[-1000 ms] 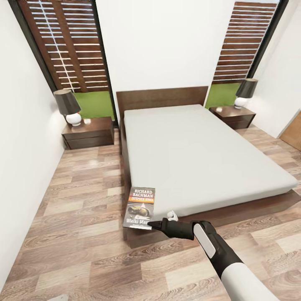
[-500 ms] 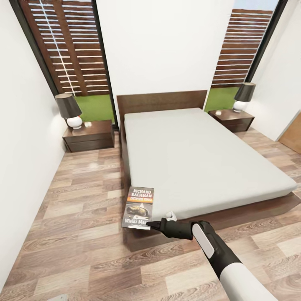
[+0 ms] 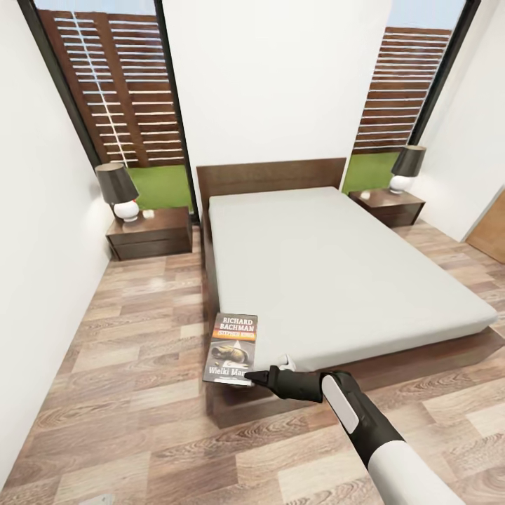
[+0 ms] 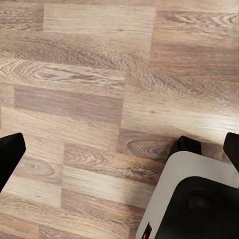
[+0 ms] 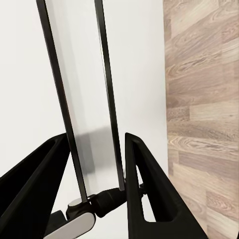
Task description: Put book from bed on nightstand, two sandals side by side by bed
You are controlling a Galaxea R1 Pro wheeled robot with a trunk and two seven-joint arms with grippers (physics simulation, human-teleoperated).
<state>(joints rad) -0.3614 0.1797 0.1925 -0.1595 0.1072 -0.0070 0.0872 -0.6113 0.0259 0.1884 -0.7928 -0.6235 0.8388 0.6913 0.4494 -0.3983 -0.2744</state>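
Observation:
The book (image 3: 233,348), dark with white "RICHARD BACHMAN" lettering and an orange band, is held up over the near left corner of the bed (image 3: 337,273). My right gripper (image 3: 252,379) is shut on its lower edge. In the right wrist view the book (image 5: 82,99) stands edge-on between the right gripper's (image 5: 94,149) black fingers. One nightstand (image 3: 151,230) stands left of the headboard, the other nightstand (image 3: 389,203) right of it. My left gripper (image 4: 122,152) is open over bare plank floor. The sandals are out of view.
Each nightstand carries a dark-shaded lamp (image 3: 118,189) (image 3: 407,167). White walls close in on the left and right, and a wooden door (image 3: 491,228) shows at the right edge. Plank floor (image 3: 140,337) runs between the bed and the left wall.
The whole head view has shifted, so the bed and nightstands sit a little lower in the picture. The book stays in my right gripper at the bed's corner.

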